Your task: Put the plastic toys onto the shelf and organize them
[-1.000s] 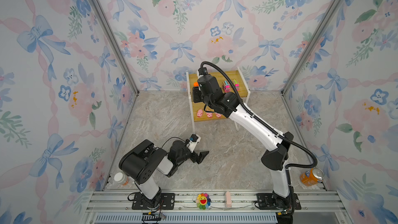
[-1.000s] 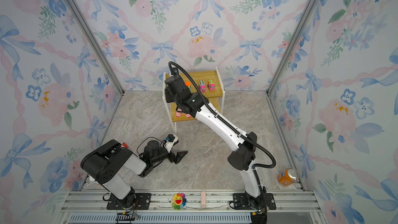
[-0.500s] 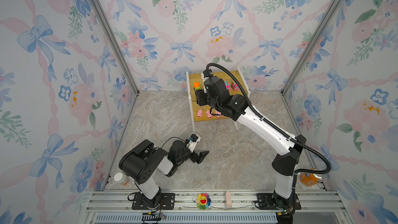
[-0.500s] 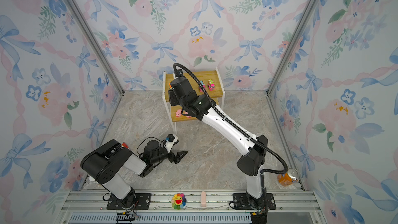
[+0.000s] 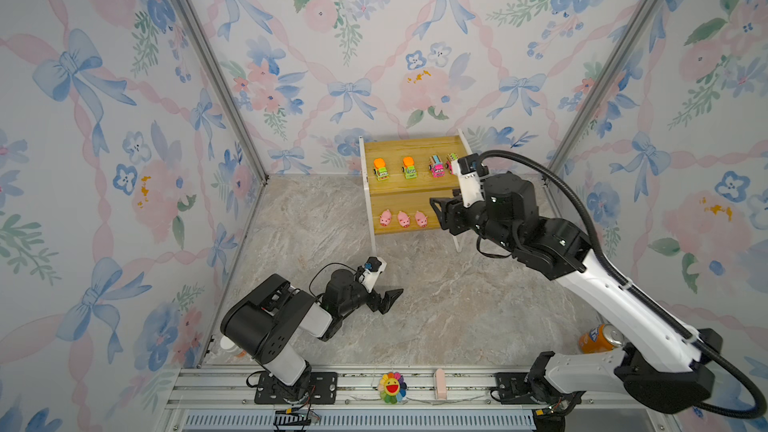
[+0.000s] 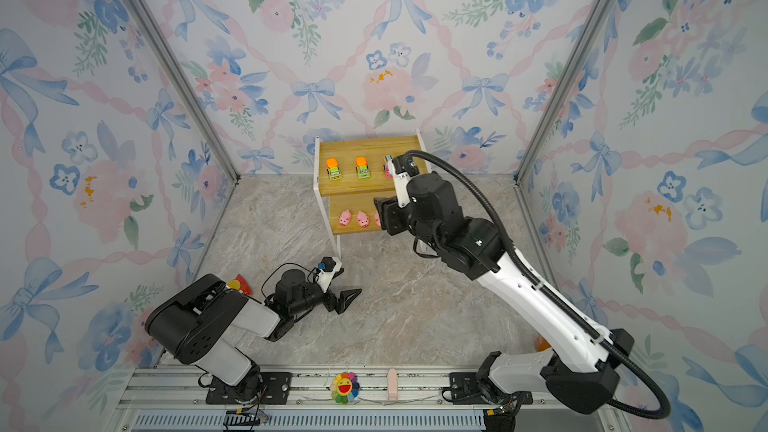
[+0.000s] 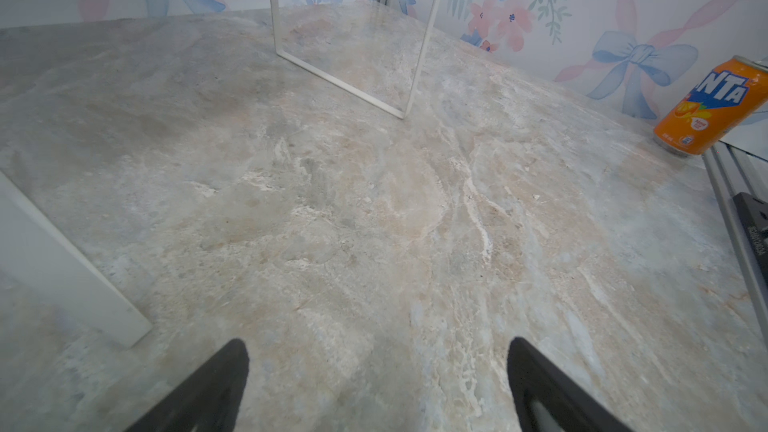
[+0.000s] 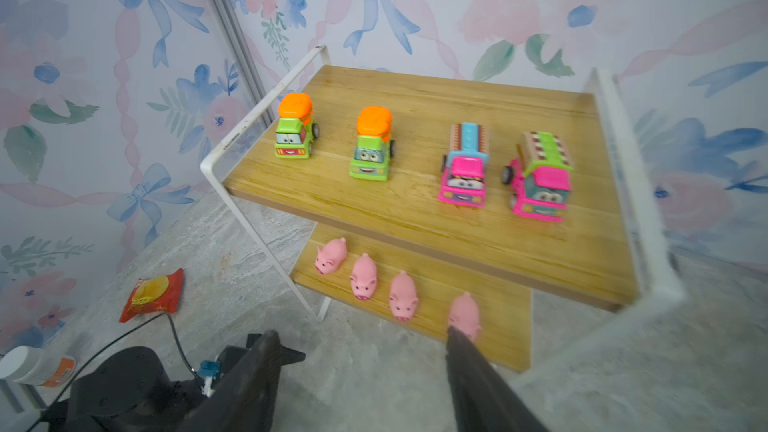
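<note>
The shelf [image 5: 415,149] [image 6: 370,146] [image 8: 457,218] stands against the back wall. Its upper board holds two green trucks [image 5: 381,169] [image 8: 294,132] and two pink trucks [image 5: 436,167] [image 8: 463,168] in a row. Several pink pigs [image 5: 403,219] [image 8: 363,276] line the lower board. My right gripper [image 5: 440,211] [image 8: 360,332] hangs open just in front of the lower board with nothing between its fingers. One finger overlaps the end pig [image 8: 464,315] in the right wrist view. My left gripper [image 5: 384,299] [image 7: 377,342] lies open and empty, low over the floor.
An orange soda can [image 5: 600,337] [image 7: 712,108] stands at the front right. A red snack packet [image 8: 153,295] [image 6: 239,284] and a white bottle [image 8: 35,365] lie by the left wall. A rainbow flower [image 5: 390,386] sits on the front rail.
My right gripper has drawn back from over the shelf toward the right front, and its jaws have widened. The left arm has moved only slightly.
</note>
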Controlling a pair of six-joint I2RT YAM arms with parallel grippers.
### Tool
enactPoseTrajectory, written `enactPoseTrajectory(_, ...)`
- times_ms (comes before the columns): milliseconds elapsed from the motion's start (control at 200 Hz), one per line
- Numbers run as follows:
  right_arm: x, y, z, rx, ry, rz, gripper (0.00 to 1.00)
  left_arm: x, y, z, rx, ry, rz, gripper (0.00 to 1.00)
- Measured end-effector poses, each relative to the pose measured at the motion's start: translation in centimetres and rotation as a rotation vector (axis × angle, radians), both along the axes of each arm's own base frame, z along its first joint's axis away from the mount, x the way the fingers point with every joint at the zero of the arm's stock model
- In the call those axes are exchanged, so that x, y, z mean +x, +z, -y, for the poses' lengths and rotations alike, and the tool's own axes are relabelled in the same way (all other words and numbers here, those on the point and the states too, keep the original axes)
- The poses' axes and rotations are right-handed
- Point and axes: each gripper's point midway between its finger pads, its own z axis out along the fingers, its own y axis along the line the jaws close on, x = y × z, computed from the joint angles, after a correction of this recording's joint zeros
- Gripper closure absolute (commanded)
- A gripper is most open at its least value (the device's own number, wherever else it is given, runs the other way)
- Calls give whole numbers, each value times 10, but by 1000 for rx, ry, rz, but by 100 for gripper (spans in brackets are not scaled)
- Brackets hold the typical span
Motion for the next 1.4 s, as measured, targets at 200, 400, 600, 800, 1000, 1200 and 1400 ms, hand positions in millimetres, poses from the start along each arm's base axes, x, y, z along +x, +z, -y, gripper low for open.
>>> enactPoseTrajectory(200, -19, -14, 146, 4, -355, 177, 34, 13, 68, -2, -43, 45, 132, 2)
enactPoseTrajectory(400, 8, -105, 203, -112, -532, 94, 33, 29, 155, -36, -43, 216, 360, 2)
enactPoseTrajectory(600, 31, -232, 226, -121, -525, -72, 33, 58, 164, -117, 37, 490, 388, 2)
enactPoseTrajectory(800, 47, -311, 233, -91, -518, -117, 34, 70, 128, -184, 130, 700, 325, 2)
enactPoseTrajectory(1000, 76, -350, 214, -99, -448, -98, 33, 78, 82, -232, 178, 815, 242, 2)
enactPoseTrajectory(1200, 95, -331, 203, -107, -418, -23, 30, 84, 48, -237, 187, 790, 169, 2)
enactPoseTrajectory(1400, 109, -314, 216, -76, -447, 11, 29, 87, 27, -233, 190, 749, 115, 2)
